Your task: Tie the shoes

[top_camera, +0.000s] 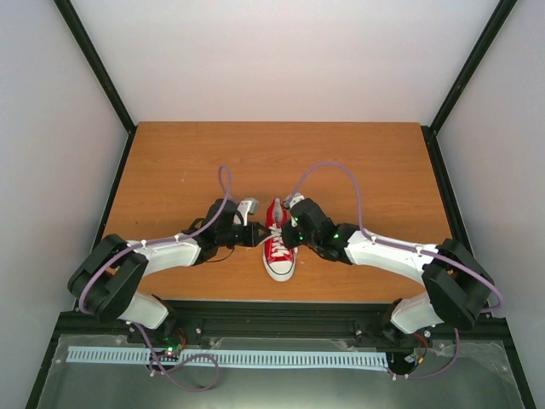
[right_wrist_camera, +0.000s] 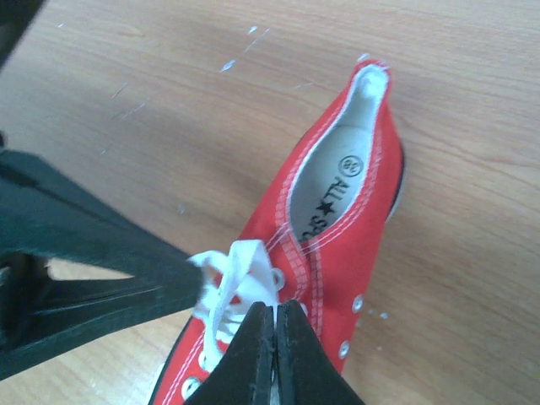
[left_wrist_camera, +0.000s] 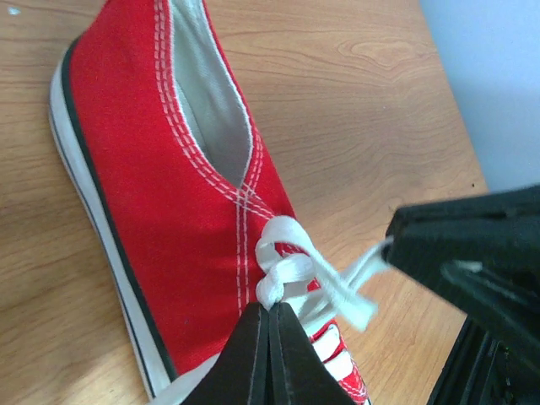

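A small red canvas sneaker [top_camera: 278, 243] with white sole and toe cap lies mid-table, toe toward the near edge; it also shows in the left wrist view [left_wrist_camera: 160, 194] and the right wrist view [right_wrist_camera: 346, 228]. Its white laces [left_wrist_camera: 308, 278] are crossed over the tongue. My left gripper [left_wrist_camera: 272, 308] is at the shoe's left side, shut on a lace. My right gripper [right_wrist_camera: 276, 308] is at the shoe's right side, shut on the other lace [right_wrist_camera: 240, 274]. The two grippers face each other across the shoe in the top view, left [top_camera: 255, 232] and right [top_camera: 288, 232].
The wooden table [top_camera: 170, 170] has black frame posts at its corners and white walls around it. Purple cables loop over both arms. A perforated rail runs below the near edge.
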Tool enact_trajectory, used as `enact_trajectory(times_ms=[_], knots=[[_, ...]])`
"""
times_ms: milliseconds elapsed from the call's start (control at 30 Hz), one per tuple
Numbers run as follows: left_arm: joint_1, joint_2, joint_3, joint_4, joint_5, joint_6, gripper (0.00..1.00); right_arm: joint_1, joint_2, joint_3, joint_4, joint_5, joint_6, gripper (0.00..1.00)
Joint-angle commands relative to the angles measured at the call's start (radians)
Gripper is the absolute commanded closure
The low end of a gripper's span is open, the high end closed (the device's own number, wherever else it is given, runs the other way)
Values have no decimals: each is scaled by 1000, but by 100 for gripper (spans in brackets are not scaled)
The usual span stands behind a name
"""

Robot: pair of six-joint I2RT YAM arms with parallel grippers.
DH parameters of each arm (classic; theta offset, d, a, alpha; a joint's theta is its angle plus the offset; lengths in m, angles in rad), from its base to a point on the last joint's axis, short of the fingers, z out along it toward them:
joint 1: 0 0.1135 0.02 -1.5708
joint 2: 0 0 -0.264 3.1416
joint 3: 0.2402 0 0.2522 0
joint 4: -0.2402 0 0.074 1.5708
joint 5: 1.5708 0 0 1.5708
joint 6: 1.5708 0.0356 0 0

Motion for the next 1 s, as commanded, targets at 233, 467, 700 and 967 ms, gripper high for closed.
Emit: enact_trajectory(times_ms=[233,467,700,967], knots=[[50,-52,-20,-57,-29,33,99,-111,48,9,-2,-41,71,97],[94,-49,-20,-90,-67,34,99,-172,59,-16,15,-99,97,97],[151,-54,-25,-111,-65,34,99,-204,52,-55,20,-124,111,97],[190,-43,-34,-133,-84,16,99,-240,42,-95,20,-134,125,97]])
